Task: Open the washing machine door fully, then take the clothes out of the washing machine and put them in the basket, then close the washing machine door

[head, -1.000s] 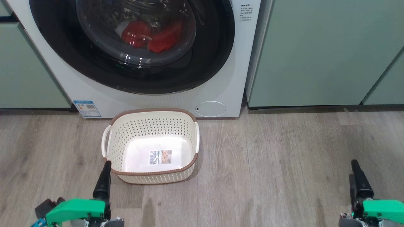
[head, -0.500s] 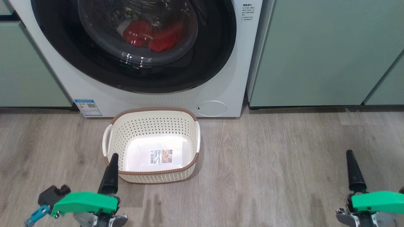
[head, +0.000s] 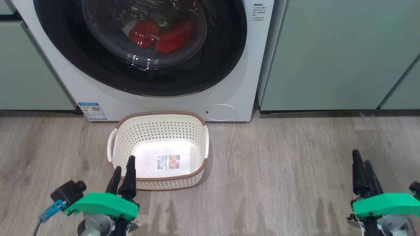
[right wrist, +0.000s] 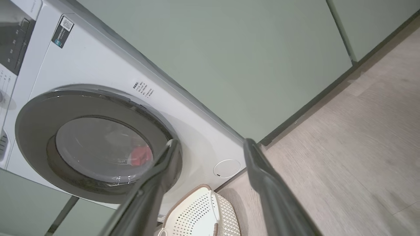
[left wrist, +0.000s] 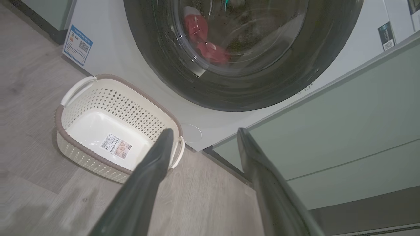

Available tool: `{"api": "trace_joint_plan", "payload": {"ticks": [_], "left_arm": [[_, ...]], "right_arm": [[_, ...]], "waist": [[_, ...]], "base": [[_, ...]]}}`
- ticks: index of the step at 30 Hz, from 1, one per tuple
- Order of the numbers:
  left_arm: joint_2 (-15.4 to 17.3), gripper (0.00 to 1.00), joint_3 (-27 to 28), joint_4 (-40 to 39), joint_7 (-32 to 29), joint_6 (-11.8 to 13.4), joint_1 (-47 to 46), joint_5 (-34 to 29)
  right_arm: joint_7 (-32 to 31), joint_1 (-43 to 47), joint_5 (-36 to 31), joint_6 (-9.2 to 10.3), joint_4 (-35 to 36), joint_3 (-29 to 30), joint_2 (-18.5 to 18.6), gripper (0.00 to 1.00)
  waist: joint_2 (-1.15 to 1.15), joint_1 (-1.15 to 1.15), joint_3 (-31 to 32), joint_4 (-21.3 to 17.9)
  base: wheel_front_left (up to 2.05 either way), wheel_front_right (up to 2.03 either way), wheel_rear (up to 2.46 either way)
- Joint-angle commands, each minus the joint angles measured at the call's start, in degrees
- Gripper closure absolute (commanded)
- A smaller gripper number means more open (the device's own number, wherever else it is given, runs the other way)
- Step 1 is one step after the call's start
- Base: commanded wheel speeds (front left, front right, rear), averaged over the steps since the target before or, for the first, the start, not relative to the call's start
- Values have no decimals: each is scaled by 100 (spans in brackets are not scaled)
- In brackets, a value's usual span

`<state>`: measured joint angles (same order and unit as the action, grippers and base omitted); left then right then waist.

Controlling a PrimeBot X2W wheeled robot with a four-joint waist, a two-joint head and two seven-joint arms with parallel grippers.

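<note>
Your L pincer (head: pixel 124 164) sits low left in head view, fingers apart, nothing btwn them. Its tips overlap the near-left corner of the basket (head: pixel 160 113) in that view. L wrist view puts the basket down and left of the fingers, no touch visible. Basket stands on the floor (head: pixel 279 164), just in front of the washing machine (head: pixel 236 95), below the door (head: pixel 223 59). Nothing in it but the label sticker (head: pixel 168 162) on its bottom.

Your R pincer (head: pixel 361 157) is low right in head view, fingers apart too, holding nothing. It's well apart from the basket and over bare floor, in front of the green cabinets (head: pixel 328 49). R wrist view looks along the fingers at the machine front, w/ the door to the left of them and the basket rim low btwn them.

Door is slightly ajar, its right edge out from the machine front. The clothes (head: pixel 157 32) are inside, red, seen through the glass low in the drum. They're up and ahead of both pincers, well apart from each. Small round cover (head: pixel 220 112) sits low right on the machine, just beside the basket's far-right corner.
</note>
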<state>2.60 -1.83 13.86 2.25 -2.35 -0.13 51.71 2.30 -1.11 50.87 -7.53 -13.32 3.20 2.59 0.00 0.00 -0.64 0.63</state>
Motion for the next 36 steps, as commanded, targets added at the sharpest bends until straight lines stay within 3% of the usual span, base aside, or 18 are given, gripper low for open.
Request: {"api": "trace_joint_plan", "payload": {"ticks": [1,24,36], "left_arm": [[100,0,27,-246,102,49,-323,-219],[532,0,-735,-378,473,849,-539,-1789],[626,0,-901,-469,676,1104,-600,-2481]], "right_arm": [[96,-255,-244,2,252,-75,21,0],[467,-305,-2239,3,472,-230,24,0],[670,-323,-3203,3,464,-258,25,0]], "waist": [[0,0,-1,4],[0,0,5,31],[0,0,39,37]], "base": [[0,0,0],[0,0,0],[0,0,0]]}}
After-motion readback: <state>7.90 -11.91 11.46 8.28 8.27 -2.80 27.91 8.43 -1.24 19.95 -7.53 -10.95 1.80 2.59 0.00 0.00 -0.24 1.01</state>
